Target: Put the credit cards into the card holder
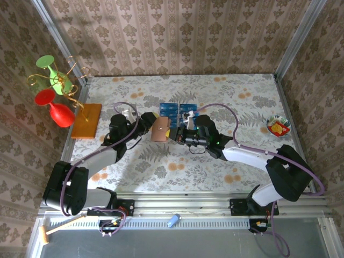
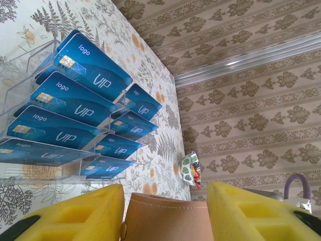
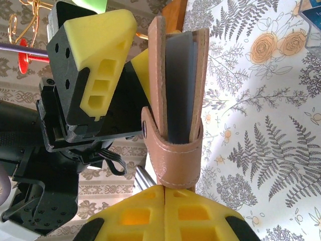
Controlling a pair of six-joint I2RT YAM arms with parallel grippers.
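Observation:
My right gripper holds the reddish-brown card holder (image 1: 160,129) above the middle of the table. In the left wrist view it (image 2: 168,221) shows between the open yellow fingers of my left gripper (image 2: 165,193), not yet gripped by them. My right gripper (image 3: 164,193) is shut, pinching the bottom edge of the card holder (image 3: 175,150), which stands slightly open with a grey inside. The left gripper's fingers (image 3: 103,50) sit beside the holder. Several blue credit cards (image 2: 75,95) lie in a clear tiered rack just beyond the grippers, also in the top view as credit cards (image 1: 177,111).
A patterned bowl (image 1: 279,126) sits near the table's right edge. An orange-brown board (image 1: 86,120) lies at the left. Behind the board, a wire stand (image 1: 67,86) carries a red and a green glass. Walls close in the table on three sides.

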